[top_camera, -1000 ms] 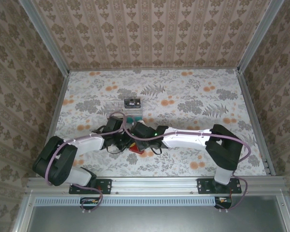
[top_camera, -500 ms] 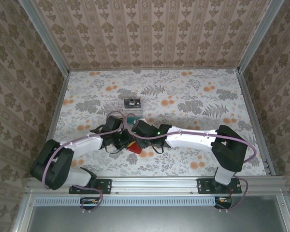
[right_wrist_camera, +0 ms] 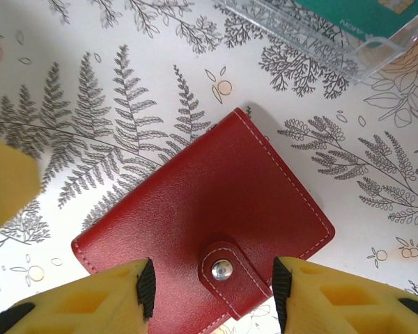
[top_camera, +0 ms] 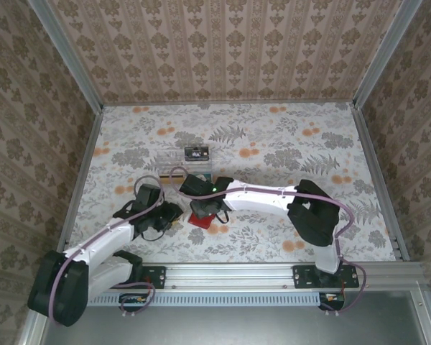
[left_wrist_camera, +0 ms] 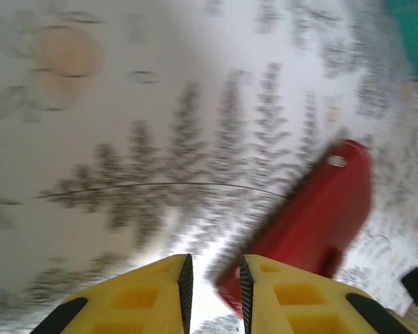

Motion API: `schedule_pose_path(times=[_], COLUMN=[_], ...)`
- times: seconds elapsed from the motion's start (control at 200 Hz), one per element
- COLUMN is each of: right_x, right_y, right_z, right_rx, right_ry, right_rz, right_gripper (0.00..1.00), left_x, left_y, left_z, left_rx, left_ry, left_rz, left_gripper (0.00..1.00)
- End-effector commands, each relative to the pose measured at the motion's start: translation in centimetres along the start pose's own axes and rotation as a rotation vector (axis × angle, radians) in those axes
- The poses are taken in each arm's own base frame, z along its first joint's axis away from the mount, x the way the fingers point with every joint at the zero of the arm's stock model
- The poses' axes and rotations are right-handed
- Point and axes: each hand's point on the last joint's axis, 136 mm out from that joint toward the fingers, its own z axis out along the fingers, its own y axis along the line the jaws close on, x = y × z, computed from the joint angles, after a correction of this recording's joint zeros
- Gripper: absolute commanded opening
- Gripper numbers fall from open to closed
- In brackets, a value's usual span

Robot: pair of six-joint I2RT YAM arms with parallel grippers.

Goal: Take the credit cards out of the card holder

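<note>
While the card holder [right_wrist_camera: 195, 209] lies closed and flat on the floral table [top_camera: 309, 144], we see its small red tab [right_wrist_camera: 238, 282] folded over the near edge and fastened by a metal stud. The right gripper [right_wrist_camera: 210, 282] hangs directly above that edge with its jaws well apart. One yellow finger stands on each side of the tab, and neither of them presses on the leather, so this claw grips nothing. In the top view the wallet shows as a red patch just under the right wrist, close to the near middle of the table. The left gripper [left_wrist_camera: 214, 268] sits just to the wallet's left. In its own blurred view the jaws are parted by only a narrow slit, with bare tablecloth showing through and nothing between the pads; the red wallet lies a little ahead and to the right of those fingers. Just beyond the wallet stands a clear tray [right_wrist_camera: 320, 42], apart from it, with a teal card [right_wrist_camera: 362, 10] lying inside. From above we also make out a black credit card [top_camera: 196, 152] with pale print at the tray's far end.
</note>
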Motion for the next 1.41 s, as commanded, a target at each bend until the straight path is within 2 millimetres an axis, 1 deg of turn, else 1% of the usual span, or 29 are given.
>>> schedule_pose_path(times=[0.0,0.31,0.36,0.485,0.59,0.745,0.8,0.835,0.895,1.095,1.165,1.175,1.2,1.4], right_x=[1.4,2.4,2.6,2.8,2.8,2.9,2.9,2.9,2.9,2.3,2.0,1.9,1.8,0.8], right_y=[-0.6,-0.5,-0.6,-1.0,-1.4,-1.7,-1.7,-1.8,-1.8,-1.5,-1.4,-1.3,-1.3,-0.5], right_z=[0.6,2.3,2.4,2.9,3.1,3.1,3.0,2.9,2.7,1.6,1.0,0.9,0.8,-1.1], right_rx=[0.060,0.086,0.089,0.116,0.137,0.135,0.130,0.129,0.127,0.088,0.078,0.075,0.072,-0.004], right_ry=[0.083,0.144,0.148,0.154,0.142,0.119,0.111,0.105,0.100,0.054,0.035,0.032,0.026,-0.039], right_rz=[-0.042,-0.050,-0.051,-0.063,-0.084,-0.101,-0.101,-0.099,-0.099,-0.086,-0.084,-0.083,-0.081,-0.070], right_gripper=[0.50,0.50,0.51,0.50,0.40,0.16,0.14,0.10,0.00,0.00,0.00,0.00,0.00,0.00], left_x=[-0.1,0.0,0.0,0.1,0.1,0.2,0.2,0.2,0.2,0.4,0.0,0.6,0.8,1.2], left_y=[0.5,0.6,0.6,0.5,0.2,-0.4,-0.7,-0.9,-1.5,-3.9,-4.6,-4.8,-5.1,-7.0], left_z=[-0.3,-0.4,-0.5,-0.5,-0.6,-0.7,-0.7,-0.8,-0.8,-0.7,-0.6,-0.5,-0.3,0.6], left_rx=[0.004,0.012,0.013,0.017,0.030,0.048,0.059,0.067,0.091,0.148,0.154,0.156,0.158,0.165], left_ry=[-0.017,-0.017,-0.017,-0.015,-0.012,-0.004,-0.003,-0.001,0.003,0.019,0.014,0.029,0.036,0.063], left_rz=[-0.028,-0.025,-0.024,-0.023,-0.016,0.002,0.007,0.010,0.020,0.072,0.078,0.095,0.106,0.145], left_gripper=[0.27,0.27,0.27,0.27,0.28,0.29,0.29,0.29,0.30,0.30,0.30,0.30,0.29,0.26])
